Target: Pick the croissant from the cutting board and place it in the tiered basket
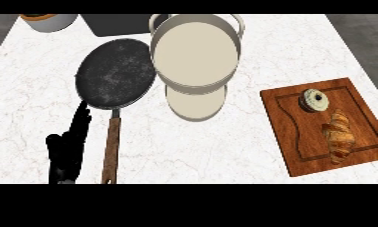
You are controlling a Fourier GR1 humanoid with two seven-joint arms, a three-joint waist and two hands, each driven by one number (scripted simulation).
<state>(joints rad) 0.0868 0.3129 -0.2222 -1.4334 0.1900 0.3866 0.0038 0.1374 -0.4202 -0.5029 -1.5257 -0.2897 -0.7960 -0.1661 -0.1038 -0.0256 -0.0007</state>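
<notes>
A golden-brown croissant point(339, 135) lies on the right half of a wooden cutting board point(291, 131) at the counter's right edge. The tiered basket point(196, 53), cream trays in a metal frame, stands at the middle back, its smaller lower tray point(194, 103) showing below the large upper one. My left hand point(68, 146) rests at the lower left, fingers straight and pointing up, far from the board and holding nothing. My right hand shows nowhere in the head view.
A dark frying pan point(114, 73) with a wooden handle point(111, 146) lies just right of my left hand. A small iced doughnut point(314, 100) sits on the board above the croissant. A bowl point(48, 20) and a dark tray point(122, 23) sit at the back left.
</notes>
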